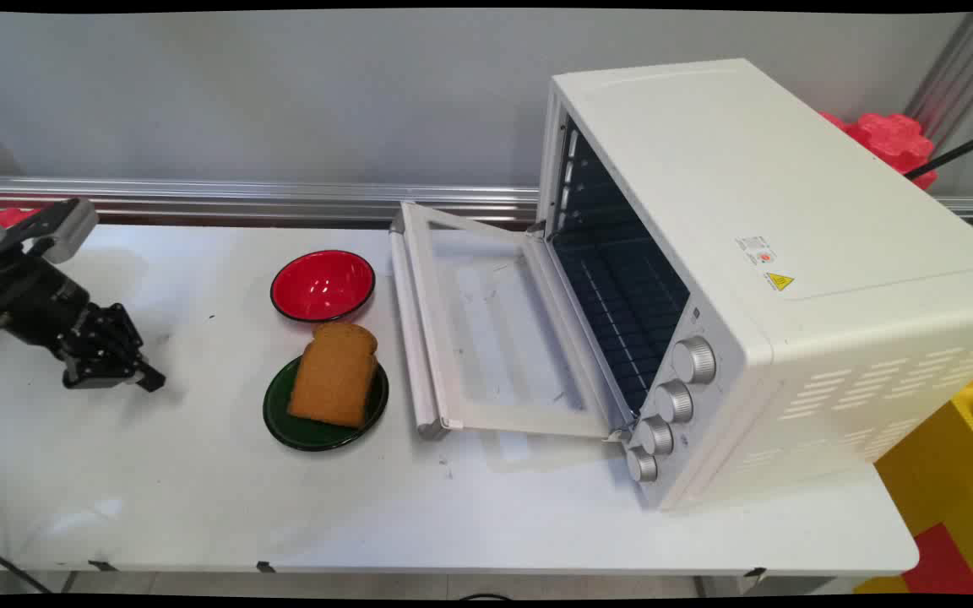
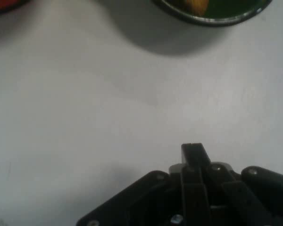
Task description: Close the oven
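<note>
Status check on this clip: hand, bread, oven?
Hand shut, empty, low over the table, left of the plates. Bread slice on green plate, red bowl behind it. Toaster oven door open, nothing between.

Black fingers [image 2: 193, 155], screwed black linkage [image 2: 179, 207]

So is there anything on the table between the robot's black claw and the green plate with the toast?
No. Between the gripper and the green plate holding the toast, only bare white table shows in both views.
</note>
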